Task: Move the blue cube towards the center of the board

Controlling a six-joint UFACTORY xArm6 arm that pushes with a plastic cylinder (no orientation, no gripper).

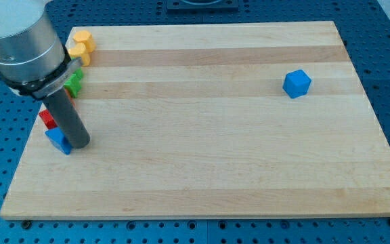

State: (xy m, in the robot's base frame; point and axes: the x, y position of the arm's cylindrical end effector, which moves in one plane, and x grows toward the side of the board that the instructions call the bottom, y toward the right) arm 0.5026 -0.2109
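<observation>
Nearest item, view's bottom-left: one small blue block point(58, 141), flat and angular, exact shape not clear, lying on the wooden board point(202, 169) close to its left edge. My tip point(80, 144) stands just beside this block on its right, touching or very nearly so; I cannot tell which.

Item: rod. Dark, straight, running down from the grey cylindrical arm housing point(20, 37) at the view's top-left. No jaws or fingers on this tool, so there is nothing to open or close; it holds nothing and only pushes.

Item: red block point(47, 118), partly hidden behind the rod, just above the small blue block. Shape not readable.

Item: green block point(74, 83), higher along the left edge, partly covered by the arm.

Item: yellow block point(82, 46), lobed outline, at the board's top-left corner.

Item: blue cube point(296, 83), the task's object. It sits alone in the view's upper right part of the board, well apart from my tip and from every other block. It lies to the right of, and above, the board's centre.

Step in hand, by my judgement: approach not yet made. The cube is untouched and my tip is on the far side of the board from it.

Next move calls for, by my judgement: carrying my tip across the board and around the cube to its upper-right side, so that a push runs down and to the left towards the centre. Leaving the left-edge cluster cleanly matters, since the small blue block is right against my tip and could be dragged along. The push needs to meet the cube squarely on a face, or it may turn and slip off line.
</observation>
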